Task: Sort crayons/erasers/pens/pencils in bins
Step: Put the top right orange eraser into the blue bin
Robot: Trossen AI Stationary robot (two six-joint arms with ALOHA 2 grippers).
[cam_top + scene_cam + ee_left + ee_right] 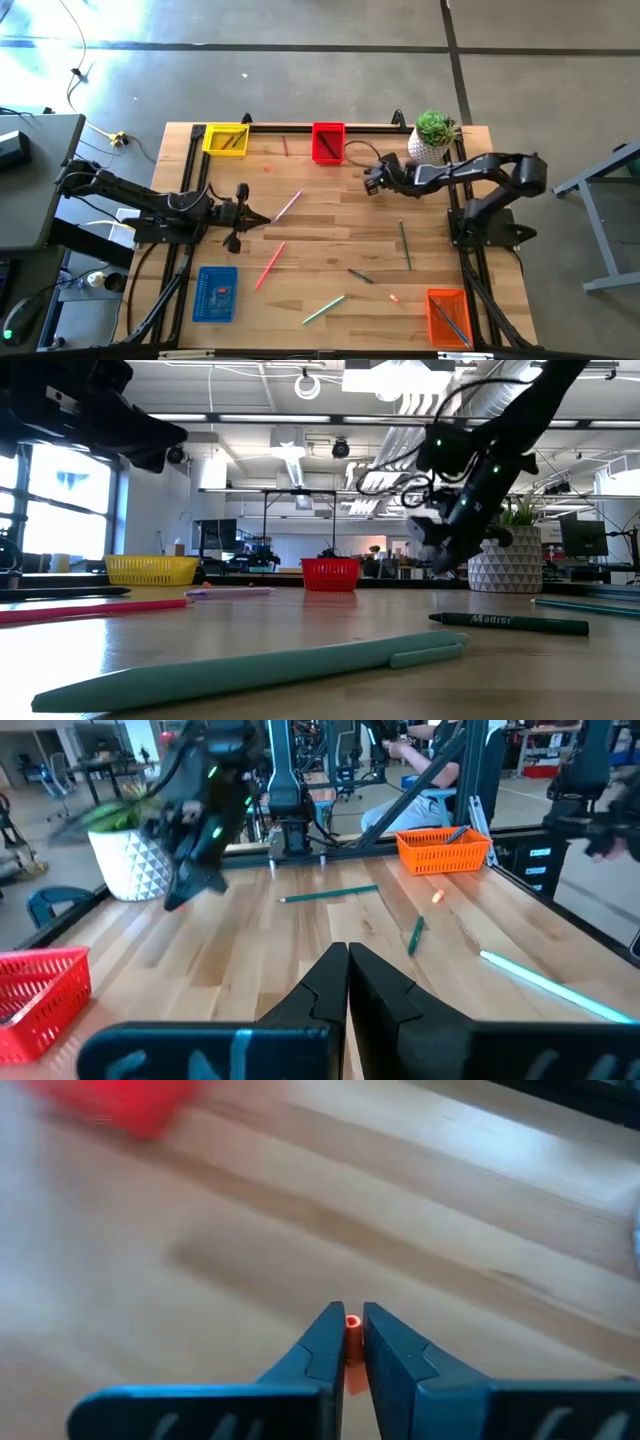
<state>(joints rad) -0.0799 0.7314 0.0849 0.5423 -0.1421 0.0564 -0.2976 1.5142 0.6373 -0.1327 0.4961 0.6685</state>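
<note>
Jaws of right gripper (348,1342) pinch small orange crayon (351,1323) above surface (330,230) near red bin (327,141); left gripper (262,217) jaws pressed together, empty. Several pens, pencils unsorted.

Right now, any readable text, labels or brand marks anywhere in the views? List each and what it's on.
"Madisi", as best it reads: pale lettering along the dark green crayon lying on the table in the low view.
Pale marks on the left gripper body in the left wrist view: too blurred to read.
Blue bin contents: too small to read.
Nothing else legible.
</note>
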